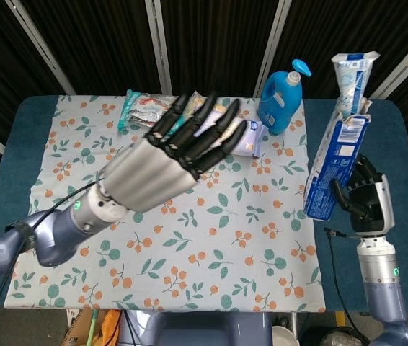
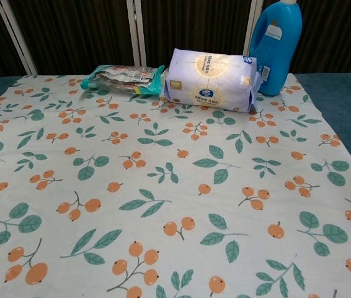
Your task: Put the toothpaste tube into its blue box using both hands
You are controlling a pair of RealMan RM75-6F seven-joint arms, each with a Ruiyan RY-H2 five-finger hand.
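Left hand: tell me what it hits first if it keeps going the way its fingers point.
I can't say for sure what, if anything: the left hand points its fingers upward, hovering above the tablecloth. It would pass over the white tissue pack.

Blue table (image 1: 406,144) under floral cloth (image 2: 163,186)

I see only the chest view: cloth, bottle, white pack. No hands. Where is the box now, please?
Observer: The right hand holds the box upright, beyond the cloth's right edge.
Operator: Is the tube inside?
Observer: Partly; the tube sticks out of the box top.
Operator: And the left hand?
Observer: The left hand is raised above the cloth, fingers spread, holding nothing.
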